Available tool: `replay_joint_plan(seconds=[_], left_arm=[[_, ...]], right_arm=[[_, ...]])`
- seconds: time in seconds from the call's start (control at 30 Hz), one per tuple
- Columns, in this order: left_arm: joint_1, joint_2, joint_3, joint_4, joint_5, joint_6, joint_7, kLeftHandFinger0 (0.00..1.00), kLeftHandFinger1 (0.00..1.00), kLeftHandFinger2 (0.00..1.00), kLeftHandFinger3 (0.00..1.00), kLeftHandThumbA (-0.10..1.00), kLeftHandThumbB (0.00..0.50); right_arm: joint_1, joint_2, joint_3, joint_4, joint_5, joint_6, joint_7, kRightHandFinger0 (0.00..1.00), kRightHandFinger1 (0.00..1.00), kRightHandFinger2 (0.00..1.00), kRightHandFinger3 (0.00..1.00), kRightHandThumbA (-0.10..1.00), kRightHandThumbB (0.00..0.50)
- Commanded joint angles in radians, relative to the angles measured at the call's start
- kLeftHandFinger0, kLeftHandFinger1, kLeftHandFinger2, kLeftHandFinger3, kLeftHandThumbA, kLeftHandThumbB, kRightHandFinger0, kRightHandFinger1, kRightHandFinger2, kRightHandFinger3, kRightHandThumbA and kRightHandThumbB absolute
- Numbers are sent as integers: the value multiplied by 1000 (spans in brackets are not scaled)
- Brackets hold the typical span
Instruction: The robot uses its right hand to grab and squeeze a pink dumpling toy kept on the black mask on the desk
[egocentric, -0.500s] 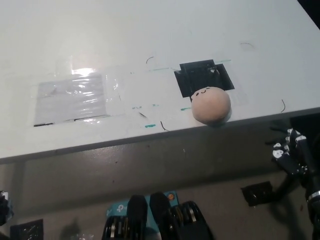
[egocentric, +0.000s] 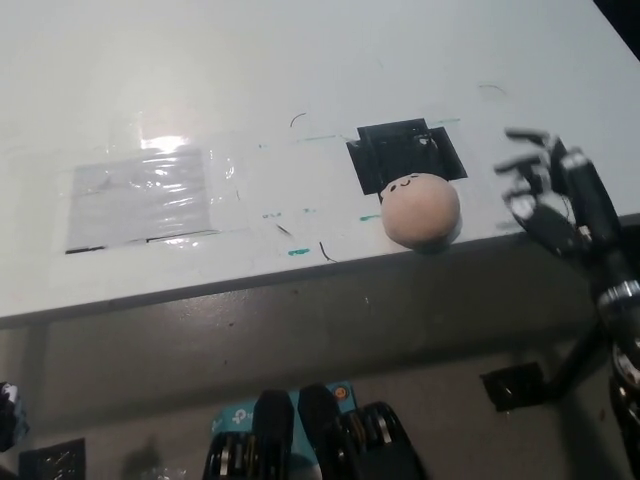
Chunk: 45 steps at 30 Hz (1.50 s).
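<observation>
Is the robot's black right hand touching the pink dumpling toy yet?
Apart. The head view shows bare white desk between the open right hand and the pink dumpling toy.

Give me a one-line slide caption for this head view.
Black right hand, fingers spread, hovers beside the pink dumpling toy at the edge of the black patch on the white desk.

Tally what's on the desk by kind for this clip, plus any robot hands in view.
Pink dumpling toy: 1
Black mask square: 1
Clear taped sheet: 1
Robot hands: 2, the right hand, open beside the toy, and the left hand, partly in view at the left edge
Total: 5
</observation>
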<state>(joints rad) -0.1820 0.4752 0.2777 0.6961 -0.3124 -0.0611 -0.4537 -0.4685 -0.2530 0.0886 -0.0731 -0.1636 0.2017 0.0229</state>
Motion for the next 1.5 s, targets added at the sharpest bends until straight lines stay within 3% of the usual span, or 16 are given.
replay_joint_plan(seconds=[0.0, 0.03, 0.07, 0.1, 0.2, 0.23, 0.27, 0.37, 0.4, 0.5, 0.67, 0.8, 1.13, 1.47], left_arm=[[-14, 25, 12, -12, -23, -26, -21, 0, 0, 51, 50, 1000, 500], [-12, 25, 12, -19, -24, -18, -20, 0, 0, 49, 48, 1000, 500], [-15, 29, 10, -19, -22, -13, -22, 0, 0, 50, 49, 1000, 500], [-19, 32, 7, -6, -17, -29, -28, 0, 2, 56, 59, 1000, 500], [-22, 33, 6, -5, -14, -32, -29, 0, 0, 58, 67, 1000, 500], [-23, 34, 5, -3, -14, -29, -30, 0, 7, 72, 78, 1000, 500], [-20, 32, 5, -12, -13, -27, -26, 0, 5, 74, 78, 1000, 500], [-26, 34, 7, -2, -17, -30, -32, 0, 0, 61, 67, 1000, 500], [-27, 36, 8, -2, -20, -25, -34, 0, 0, 58, 69, 1000, 500], [-27, 37, 7, -5, -19, -28, -36, 0, 0, 67, 82, 1000, 500], [-25, 34, 7, -18, -14, -19, -23, 0, 1, 54, 66, 1000, 500], [-28, 37, 8, -12, -19, -25, -35, 0, 0, 56, 74, 1000, 500], [-32, 40, 6, -19, -8, -19, -18, 0, 0, 21, 34, 1000, 500], [-33, 48, 5, -16, -8, -25, -26, 0, 0, 44, 58, 1000, 500]], right_arm=[[-70, -13, 31, -30, -43, 19, 45, 621, 710, 849, 1000, 181, 213], [-86, -8, 50, -25, -46, 26, 60, 670, 802, 936, 1000, 183, 235], [-84, -5, 52, -26, -45, 26, 59, 684, 827, 957, 1000, 181, 237], [-91, 1, 66, -17, -55, 27, 60, 742, 921, 1000, 1000, 198, 269], [-99, 4, 84, -14, -61, 36, 72, 800, 999, 1000, 1000, 228, 280], [-103, 8, 103, 0, -68, 21, 81, 865, 1000, 1000, 1000, 262, 310], [-104, 6, 116, 8, -74, 18, 88, 997, 1000, 1000, 1000, 311, 321], [-105, 5, 147, 43, -89, 3, 103, 1000, 1000, 1000, 1000, 351, 324], [-109, 2, 167, 54, -114, 22, 107, 1000, 1000, 1000, 1000, 444, 339], [-112, -5, 192, 66, -151, 38, 108, 1000, 1000, 1000, 1000, 491, 351], [-131, 0, 254, 128, -236, 54, 110, 1000, 1000, 1000, 1000, 549, 434], [-148, 6, 279, 182, -285, 40, 81, 1000, 1000, 1000, 1000, 551, 434], [-264, 51, 266, 440, -323, -124, -48, 1000, 1000, 1000, 1000, 555, 430], [-331, 78, 257, 640, -326, -219, -98, 1000, 1000, 1000, 1000, 403, 390]])
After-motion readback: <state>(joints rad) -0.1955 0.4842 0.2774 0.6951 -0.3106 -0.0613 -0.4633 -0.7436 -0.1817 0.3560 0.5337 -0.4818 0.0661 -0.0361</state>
